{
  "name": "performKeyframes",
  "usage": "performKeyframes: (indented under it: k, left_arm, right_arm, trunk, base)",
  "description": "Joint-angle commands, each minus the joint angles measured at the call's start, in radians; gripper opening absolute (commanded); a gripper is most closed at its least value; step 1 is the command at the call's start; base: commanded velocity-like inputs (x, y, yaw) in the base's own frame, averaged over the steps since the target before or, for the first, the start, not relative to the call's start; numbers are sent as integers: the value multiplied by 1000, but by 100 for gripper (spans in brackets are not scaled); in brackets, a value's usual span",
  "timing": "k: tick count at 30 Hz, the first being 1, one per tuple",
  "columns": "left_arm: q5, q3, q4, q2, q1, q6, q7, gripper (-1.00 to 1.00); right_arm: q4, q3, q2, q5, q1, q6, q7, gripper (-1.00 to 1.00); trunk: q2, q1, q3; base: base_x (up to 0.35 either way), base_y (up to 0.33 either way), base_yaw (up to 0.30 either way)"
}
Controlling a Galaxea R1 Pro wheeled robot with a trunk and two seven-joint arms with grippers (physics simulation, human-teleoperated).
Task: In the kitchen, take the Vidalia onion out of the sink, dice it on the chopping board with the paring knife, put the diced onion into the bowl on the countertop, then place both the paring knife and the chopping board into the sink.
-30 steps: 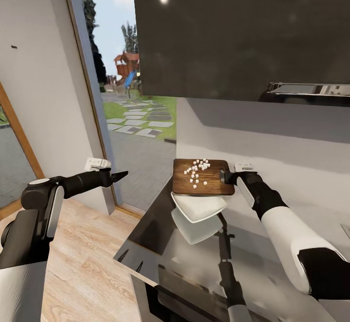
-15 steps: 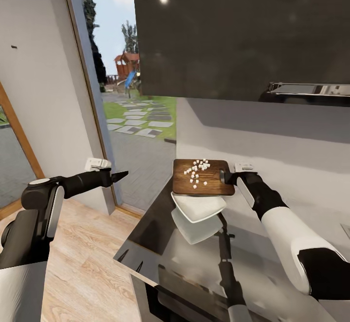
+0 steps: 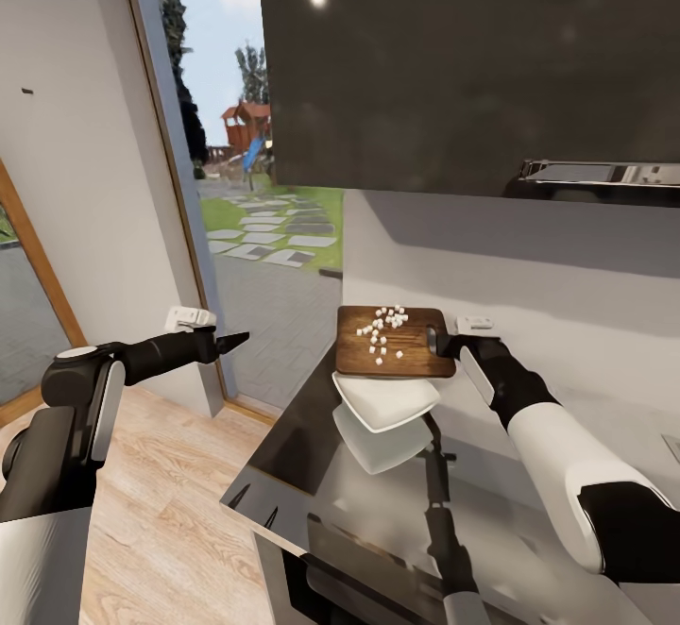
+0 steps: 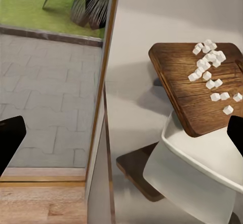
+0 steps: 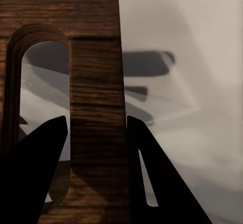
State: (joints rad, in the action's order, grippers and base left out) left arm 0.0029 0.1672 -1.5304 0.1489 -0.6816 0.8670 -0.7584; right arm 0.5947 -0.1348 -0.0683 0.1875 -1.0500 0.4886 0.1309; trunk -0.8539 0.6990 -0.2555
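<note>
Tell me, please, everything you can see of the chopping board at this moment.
The chopping board is a rectangular brown wooden slab with clear grain, rounded corners and a slot handle hole at one end. The right gripper has its jaws closed on the strip of wood beside that slot. The board is held roughly level above the countertop, its near edge over the white bowl. Small white onion cubes lie scattered on its top.

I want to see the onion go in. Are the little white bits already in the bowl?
No, the white onion bits lie on the chopping board, held above the bowl.
</note>
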Motion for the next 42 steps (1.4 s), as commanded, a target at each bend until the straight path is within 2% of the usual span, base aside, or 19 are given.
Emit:
performKeyframes:
  k: [1,42]
  left_arm:
    - [0,1,-1,0,-1,7,-4,100]
    - [0,2,-1,0,-1,7,-4,100]
  right_arm:
    - [1,-8,-2,12,-1,3,7,-100]
    - [-4,-8,-2,12,-1,-1,6,-100]
  trunk:
    - [-1,0,-1]
    - [-1,0,-1]
  base:
    - [0,0,0]
    - [0,0,0]
